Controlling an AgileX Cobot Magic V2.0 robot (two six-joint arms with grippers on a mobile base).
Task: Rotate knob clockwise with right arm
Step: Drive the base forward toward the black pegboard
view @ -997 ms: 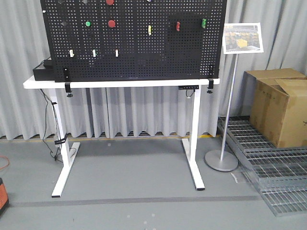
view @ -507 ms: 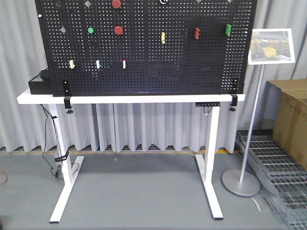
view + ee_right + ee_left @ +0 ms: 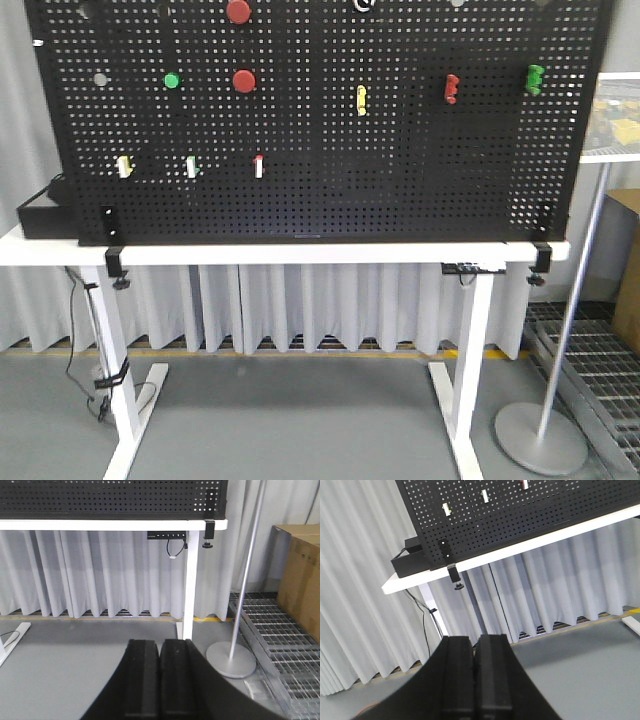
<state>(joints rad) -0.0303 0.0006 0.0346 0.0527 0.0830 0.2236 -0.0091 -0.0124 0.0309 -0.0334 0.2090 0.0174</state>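
The right hand [image 3: 160, 680] has its black fingers pressed together on nothing, low before the white bench [image 3: 100, 524], and the left hand [image 3: 476, 680] is likewise closed and empty. The right wrist view catches only the bottom strip of the black pegboard [image 3: 110, 495]. In the front view the knob [image 3: 363, 4] sits at the pegboard's top, cut by the frame edge so only part of its silver ring shows.
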